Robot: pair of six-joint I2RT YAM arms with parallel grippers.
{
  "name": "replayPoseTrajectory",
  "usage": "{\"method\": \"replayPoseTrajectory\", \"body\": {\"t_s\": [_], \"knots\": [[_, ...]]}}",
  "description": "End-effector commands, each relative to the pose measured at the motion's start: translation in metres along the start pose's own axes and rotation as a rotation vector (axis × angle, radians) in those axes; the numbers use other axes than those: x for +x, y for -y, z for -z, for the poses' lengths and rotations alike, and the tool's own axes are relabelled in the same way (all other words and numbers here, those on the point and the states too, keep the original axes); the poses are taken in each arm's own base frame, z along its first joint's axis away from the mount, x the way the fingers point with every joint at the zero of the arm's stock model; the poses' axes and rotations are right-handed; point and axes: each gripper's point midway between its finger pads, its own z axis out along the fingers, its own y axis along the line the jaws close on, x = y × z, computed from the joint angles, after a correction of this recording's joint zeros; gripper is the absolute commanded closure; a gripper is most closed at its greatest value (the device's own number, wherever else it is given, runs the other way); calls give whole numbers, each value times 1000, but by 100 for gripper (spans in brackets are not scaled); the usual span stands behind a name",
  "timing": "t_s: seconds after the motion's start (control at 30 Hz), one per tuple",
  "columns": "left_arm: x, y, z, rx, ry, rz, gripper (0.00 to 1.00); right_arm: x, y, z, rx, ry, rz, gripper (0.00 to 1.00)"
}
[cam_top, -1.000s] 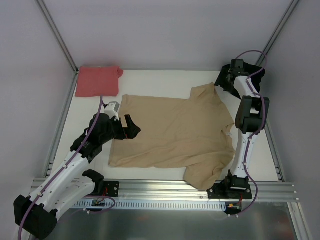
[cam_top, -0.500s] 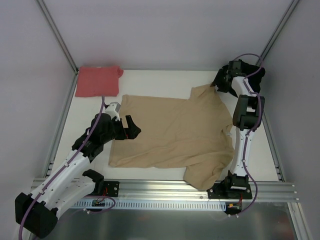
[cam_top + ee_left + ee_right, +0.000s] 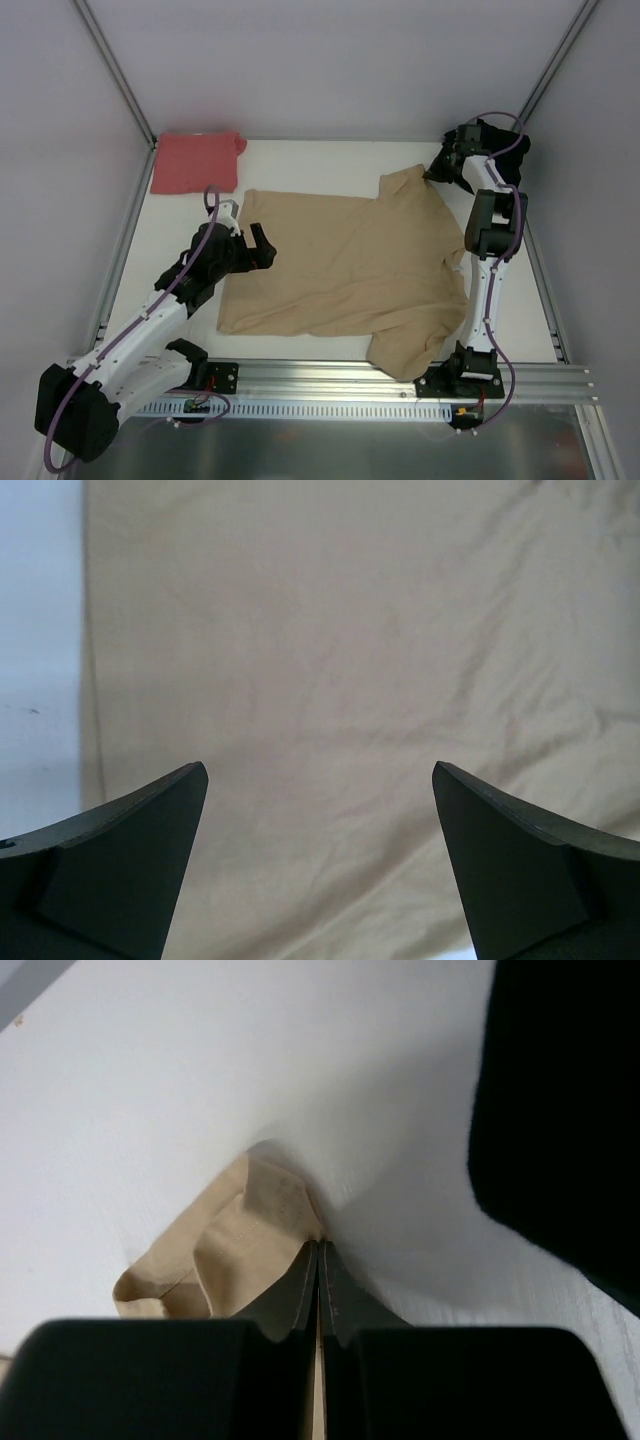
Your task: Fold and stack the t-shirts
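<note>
Inspector: Since a second ago the right gripper [image 3: 318, 1245] has clamped shut, pinching the far-right sleeve of the tan t-shirt [image 3: 350, 265], which is spread mid-table [image 3: 320, 160]. The left gripper [image 3: 320, 770] hangs over its left side with jaws wide apart.

Clerk: Recommendation?

Inspector: Pinch the left edge too, then lift both ends evenly, because the soft knit is limp and faintly creased. The salmon-red t-shirt [image 3: 195, 160] lies folded far left, and the black t-shirt [image 3: 560, 1110] far right.

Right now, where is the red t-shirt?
In the top view, the red t-shirt lies folded at the far-left corner of the table, beyond the tan t-shirt and the left gripper.
</note>
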Motion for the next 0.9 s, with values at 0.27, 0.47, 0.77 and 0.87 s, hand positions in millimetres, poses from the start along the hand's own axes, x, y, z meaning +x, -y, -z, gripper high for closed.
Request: {"method": "replayPoseTrajectory", "body": {"t_s": [0.27,0.47,0.77,0.87], "knots": [[-114,-37,-117,-272,206,-234,1,-14,-25,30,-92,46,-27,100],[-131,-67,-160,-215,92,-198,1,-14,-31,39,-116,43,-37,100],[-146,-105,-194,-141,-23,-104,4,-11,-30,44,-118,32,-23,100],[-139,-104,-205,-79,-118,-33,5,-12,-29,44,-114,34,-23,100]]}}
